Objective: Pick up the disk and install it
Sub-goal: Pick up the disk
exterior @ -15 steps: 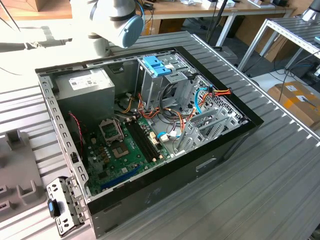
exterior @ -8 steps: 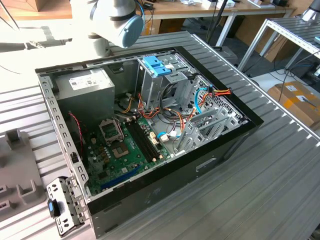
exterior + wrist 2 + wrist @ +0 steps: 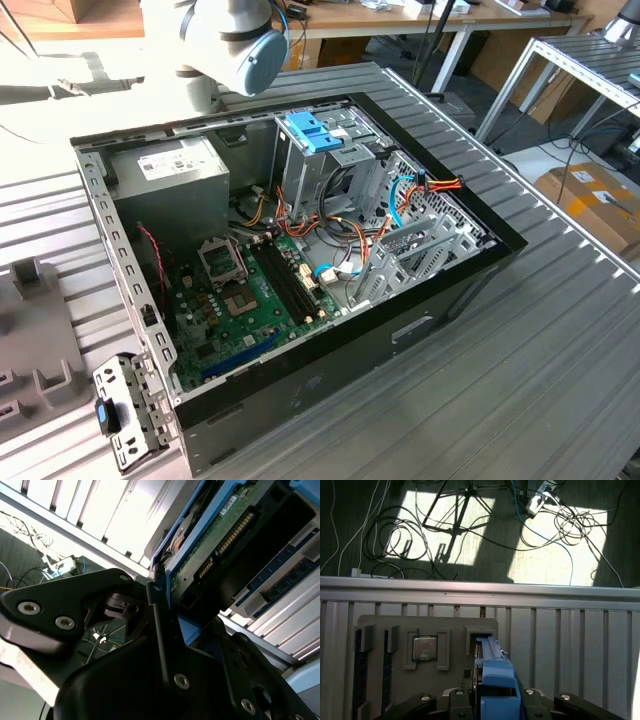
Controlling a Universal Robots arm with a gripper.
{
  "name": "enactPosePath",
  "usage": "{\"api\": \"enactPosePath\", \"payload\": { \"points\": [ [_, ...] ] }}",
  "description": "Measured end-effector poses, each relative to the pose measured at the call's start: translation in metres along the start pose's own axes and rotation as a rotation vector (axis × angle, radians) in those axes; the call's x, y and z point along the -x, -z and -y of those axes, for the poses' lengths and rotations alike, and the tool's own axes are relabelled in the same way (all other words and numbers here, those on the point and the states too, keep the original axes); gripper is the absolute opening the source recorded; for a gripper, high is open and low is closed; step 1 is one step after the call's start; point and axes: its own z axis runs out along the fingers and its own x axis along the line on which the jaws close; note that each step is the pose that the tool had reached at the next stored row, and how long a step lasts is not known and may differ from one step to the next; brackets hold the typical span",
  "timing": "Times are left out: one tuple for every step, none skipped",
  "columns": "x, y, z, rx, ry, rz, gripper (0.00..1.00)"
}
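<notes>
In the first wrist view the disk stands edge-on, its blue plastic rail facing the camera, between the black fingers of my gripper. Its far end sits at a slot of a grey fixture plate; whether it is clear of the slot I cannot tell. The second wrist view shows the disk's green circuit-board side and blue rail, with a black finger pressed against its edge. The gripper is shut on the disk. In the exterior view the arm's joint hangs behind the open computer case.
The case holds a green motherboard, a grey power-supply box and a tall metal cage with a light-blue bracket. A processor chip lies in the fixture plate. Cables and a tripod lie on the floor beyond the table edge.
</notes>
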Motion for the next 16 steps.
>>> {"api": "enactPosePath", "payload": {
  "points": [
    [0.0000,0.0004,0.0000,0.0000,0.000,0.0000,0.37],
    [0.0000,0.0009,0.0000,0.0002,0.000,-0.0001,0.37],
    [0.0000,0.0014,-0.0001,0.0002,0.000,-0.0001,0.37],
    [0.0001,0.0019,-0.0001,0.0002,0.000,-0.0001,0.37],
    [0.0001,0.0026,-0.0001,0.0003,0.000,-0.0001,0.37],
    [0.0001,0.0032,-0.0002,0.0003,0.000,-0.0001,0.37],
    [0.0001,0.0037,-0.0002,0.0002,0.000,-0.0001,0.37],
    [0.0001,0.0040,-0.0002,0.0001,0.000,0.0000,0.37],
    [0.0001,0.0044,-0.0002,0.0001,0.000,-0.0001,0.37],
    [0.0001,0.0049,-0.0003,0.0003,0.000,-0.0001,0.37],
    [0.0002,0.0060,-0.0003,0.0003,0.000,-0.0001,0.37],
    [0.0002,0.0067,-0.0004,0.0002,0.000,-0.0001,0.37],
    [0.0002,0.0073,-0.0004,0.0002,0.000,-0.0001,0.37],
    [0.0002,0.0082,-0.0004,0.0002,0.000,-0.0001,0.37],
    [0.0003,0.0090,-0.0005,0.0002,0.000,-0.0001,0.37],
    [0.0003,0.0098,-0.0006,0.0002,0.000,-0.0001,0.37]
  ]
}}
